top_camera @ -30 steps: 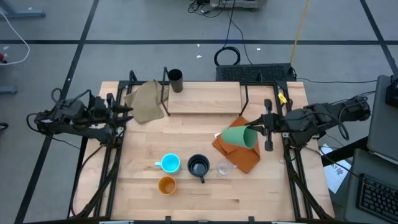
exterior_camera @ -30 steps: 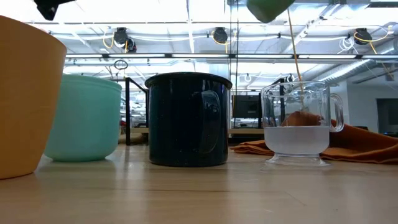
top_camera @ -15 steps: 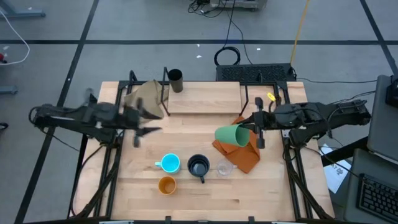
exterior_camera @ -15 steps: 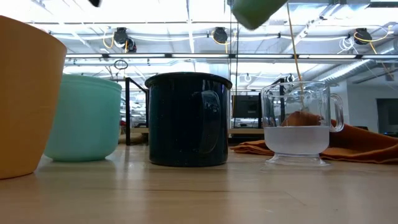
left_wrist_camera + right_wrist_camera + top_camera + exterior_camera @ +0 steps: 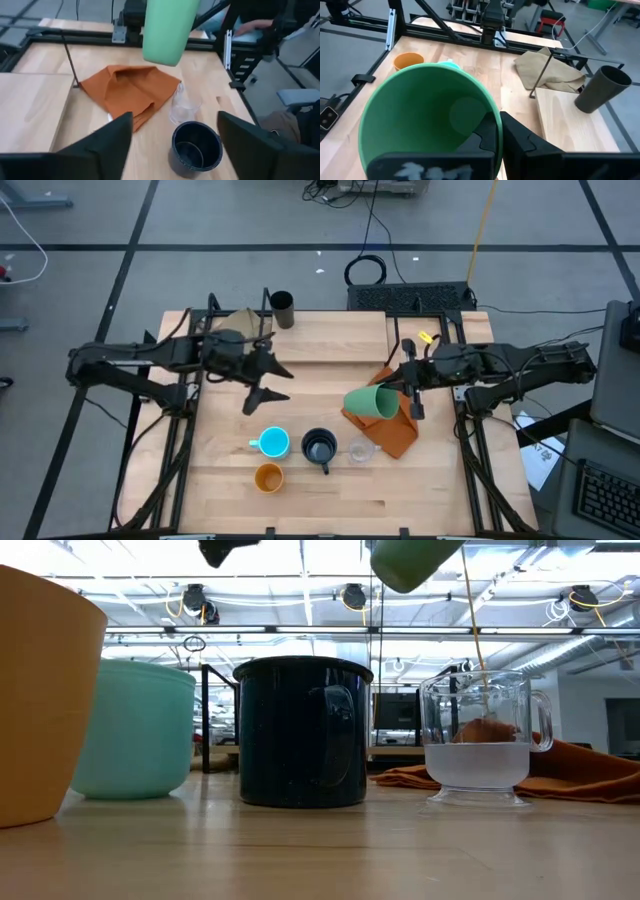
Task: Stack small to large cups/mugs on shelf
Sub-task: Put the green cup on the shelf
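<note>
- High view, shelf [image 5: 330, 337]: low light-wood board at the table's far edge. The dark brown cup [image 5: 282, 308] stands upright on its far left corner, the only vessel on it.
- Right gripper [image 5: 410, 389]: reaches in from the table's right side, clamped on the rim of the green cup [image 5: 370, 401]. The right wrist view shows one finger [image 5: 490, 137] inside the cup's wall. The cup is off the table, tipped on its side with the mouth toward the right arm, above the orange cloth [image 5: 385, 430].
- Left gripper [image 5: 268, 382]: over the table just in front of the shelf's left end, fingers spread wide apart and holding nothing. In the left wrist view its fingers [image 5: 112, 137] frame the table below.
- Light blue handled mug [image 5: 272, 443]: upright on the table near the front, left of the dark navy handled mug [image 5: 319, 448].
- Small clear cup [image 5: 360, 450]: just right of the navy mug, at the edge of the orange cloth.
- Orange cup [image 5: 267, 477]: upright, nearest the table's front edge, just in front of the light blue mug.
- Tan cloth [image 5: 228, 340]: bunched at the shelf's left end.
</note>
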You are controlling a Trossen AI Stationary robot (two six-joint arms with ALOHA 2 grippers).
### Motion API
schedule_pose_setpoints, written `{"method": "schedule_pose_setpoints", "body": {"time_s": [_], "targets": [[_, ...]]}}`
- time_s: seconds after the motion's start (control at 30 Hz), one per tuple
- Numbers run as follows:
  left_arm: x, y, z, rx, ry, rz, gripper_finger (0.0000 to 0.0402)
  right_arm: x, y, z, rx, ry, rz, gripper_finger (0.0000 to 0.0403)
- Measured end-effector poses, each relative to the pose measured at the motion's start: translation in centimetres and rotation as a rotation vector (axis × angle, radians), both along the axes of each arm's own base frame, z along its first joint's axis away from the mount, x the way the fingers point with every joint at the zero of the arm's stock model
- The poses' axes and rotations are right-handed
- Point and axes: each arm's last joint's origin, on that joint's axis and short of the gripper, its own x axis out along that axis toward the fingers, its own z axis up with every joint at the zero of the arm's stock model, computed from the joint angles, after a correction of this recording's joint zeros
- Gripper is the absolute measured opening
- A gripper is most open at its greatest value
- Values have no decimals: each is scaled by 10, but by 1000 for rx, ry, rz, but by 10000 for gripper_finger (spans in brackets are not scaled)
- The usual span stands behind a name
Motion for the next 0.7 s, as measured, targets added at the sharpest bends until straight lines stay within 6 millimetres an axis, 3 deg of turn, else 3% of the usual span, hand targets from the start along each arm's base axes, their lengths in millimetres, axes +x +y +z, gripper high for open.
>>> {"method": "schedule_pose_setpoints", "body": {"time_s": [0.13,0.27,0.5,0.7], "targets": [[13,1,0,29,16,-16,345,0,0,1,-13,-6,5,0],[29,2,-4,35,44,-22,369,1,-4,2,-13,-18,6,0],[53,2,-12,75,53,-69,378,9,-18,4,36,-64,33,0],[65,1,-11,91,56,-90,379,24,-28,-5,72,-25,56,0]]}}
